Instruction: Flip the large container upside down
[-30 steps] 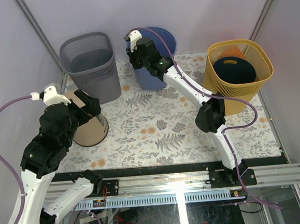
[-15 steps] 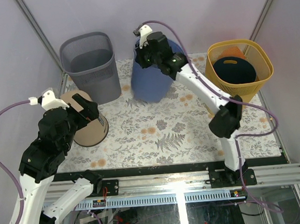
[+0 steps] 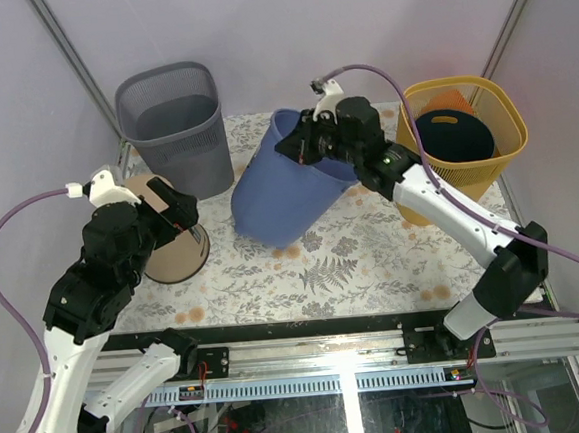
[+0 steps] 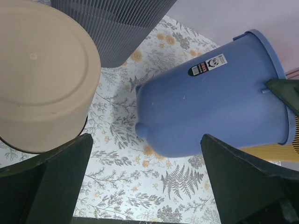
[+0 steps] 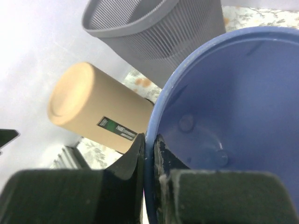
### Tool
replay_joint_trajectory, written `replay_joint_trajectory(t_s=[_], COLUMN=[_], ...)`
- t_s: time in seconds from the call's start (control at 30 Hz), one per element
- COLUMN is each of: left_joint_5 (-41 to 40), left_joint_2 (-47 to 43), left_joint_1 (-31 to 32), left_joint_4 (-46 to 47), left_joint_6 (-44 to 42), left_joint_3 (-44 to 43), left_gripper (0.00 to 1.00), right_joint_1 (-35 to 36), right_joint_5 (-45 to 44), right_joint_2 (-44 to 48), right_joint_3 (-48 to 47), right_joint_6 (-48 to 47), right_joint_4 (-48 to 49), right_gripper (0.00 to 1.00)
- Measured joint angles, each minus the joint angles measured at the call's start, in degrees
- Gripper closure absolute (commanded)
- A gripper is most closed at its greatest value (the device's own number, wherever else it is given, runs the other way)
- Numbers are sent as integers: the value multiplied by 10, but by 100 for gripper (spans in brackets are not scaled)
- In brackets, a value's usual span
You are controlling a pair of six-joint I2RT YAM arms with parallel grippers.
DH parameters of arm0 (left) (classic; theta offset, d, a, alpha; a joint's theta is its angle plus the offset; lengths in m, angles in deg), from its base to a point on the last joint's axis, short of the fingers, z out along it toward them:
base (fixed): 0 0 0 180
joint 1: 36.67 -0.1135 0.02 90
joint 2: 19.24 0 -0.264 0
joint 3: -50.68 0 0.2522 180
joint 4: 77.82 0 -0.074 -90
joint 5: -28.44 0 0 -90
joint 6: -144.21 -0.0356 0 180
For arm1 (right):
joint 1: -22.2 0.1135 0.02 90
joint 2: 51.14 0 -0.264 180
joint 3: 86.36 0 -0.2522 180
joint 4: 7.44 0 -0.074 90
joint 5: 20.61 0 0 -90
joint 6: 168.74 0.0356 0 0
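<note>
The large blue container [image 3: 278,192] hangs tipped on its side over the floral mat, base pointing front-left and mouth toward the back right. My right gripper [image 3: 301,145] is shut on its rim. In the right wrist view the right gripper [image 5: 150,145] has one finger outside and one inside the blue container's wall [image 5: 233,93]. My left gripper [image 3: 174,211] stands open at the left, above a beige container. In the left wrist view the left gripper [image 4: 145,142] holds nothing, and the blue container [image 4: 210,102] lies just beyond its fingers.
A beige container [image 3: 172,251] stands upside down at the left. A grey mesh bin [image 3: 177,125] stands behind it. A yellow basket [image 3: 459,138] with a dark item inside sits at the back right. Metal frame posts rise at the back corners.
My right gripper closed on the blue container's rim and swung it forward from upright at the back, tipping it onto its side. The left arm barely shifted.
</note>
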Motion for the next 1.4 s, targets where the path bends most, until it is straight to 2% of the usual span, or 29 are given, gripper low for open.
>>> replay_joint_trajectory(t_s=[0.17,0.3,0.53,0.67,0.83,1.0,1.4], left_joint_5=[10,21,35,43,51,57,62], left_joint_2=[-4,-7,-23,-38,-43,-38,-32], left_joint_1=[0,0,0,0,0,0,0], left_joint_4=[11,17,24,32,46,60,89], left_joint_6=[12,20,40,52,65,65,54], left_joint_3=[21,45,104,142,187,199,221], left_gripper=[0,0,0,0,0,0,0], right_joint_1=[-26,-39,-40,-39,-39,-39,-30], right_joint_5=[32,45,50,40,3,-23,-125], right_joint_2=[45,46,44,45,45,45,2], right_joint_3=[131,185,226,239,249,238,106], right_joint_6=[80,134,181,172,147,118,29], right_joint_4=[158,242,296,272,191,153,25], right_gripper=[100,99,75,68,67,65,60])
